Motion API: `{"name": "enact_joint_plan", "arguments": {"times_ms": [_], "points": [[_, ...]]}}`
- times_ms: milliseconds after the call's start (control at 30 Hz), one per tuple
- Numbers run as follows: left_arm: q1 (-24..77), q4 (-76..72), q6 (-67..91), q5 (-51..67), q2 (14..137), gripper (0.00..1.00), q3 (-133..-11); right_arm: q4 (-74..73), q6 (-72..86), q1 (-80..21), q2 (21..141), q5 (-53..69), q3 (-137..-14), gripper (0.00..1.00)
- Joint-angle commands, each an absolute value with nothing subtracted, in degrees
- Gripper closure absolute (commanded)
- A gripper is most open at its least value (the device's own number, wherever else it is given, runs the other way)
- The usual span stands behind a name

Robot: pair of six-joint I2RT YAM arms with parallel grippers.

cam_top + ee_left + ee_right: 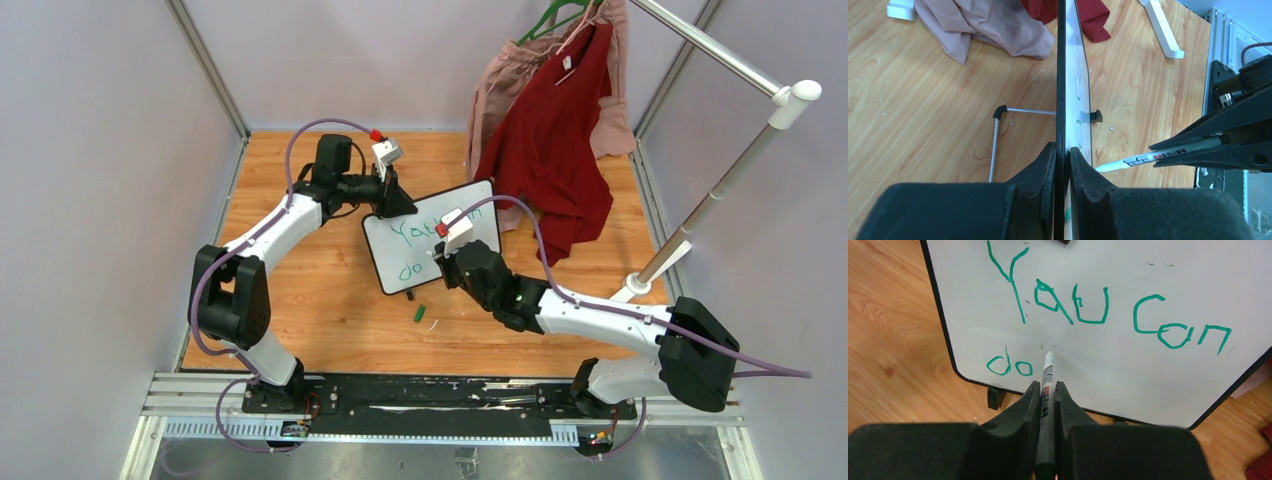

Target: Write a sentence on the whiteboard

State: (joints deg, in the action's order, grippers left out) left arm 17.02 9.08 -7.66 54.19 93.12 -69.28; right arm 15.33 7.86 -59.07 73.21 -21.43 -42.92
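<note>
the right gripper (1047, 385) has its jaws closed tight on a marker (1047, 371), its tip at the whiteboard (1148, 370) surface just right of "do". the left gripper (1062, 148) has its jaws pinched shut on the whiteboard's black-framed edge. the sentence (1091, 321), in green, reads "you can" along the whiteboard's upper line and "do" below at its left. a green cap (420, 313) lies on the wooden table (320, 290) just in front of the whiteboard; a red garment (550, 130) hangs behind it.
</note>
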Motion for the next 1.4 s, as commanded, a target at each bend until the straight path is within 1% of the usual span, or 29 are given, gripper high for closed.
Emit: {"name": "enact_joint_plan", "arguments": {"times_ms": [0, 767, 1367], "points": [[17.40, 7.38, -9.58, 52.91, 91.75, 1.00, -68.12, 16.00, 8.25, -58.53, 72.40, -21.66, -41.84, 1.00], [17.58, 7.47, -9.58, 52.93, 91.75, 1.00, -68.16, 16.13, 9.09, -57.53, 75.53, -23.07, -40.78, 1.00], [17.67, 7.48, -9.67, 52.87, 91.67, 1.00, -68.29, 13.91, 11.39, -57.44, 75.50, -21.71, -38.53, 1.00]]}}
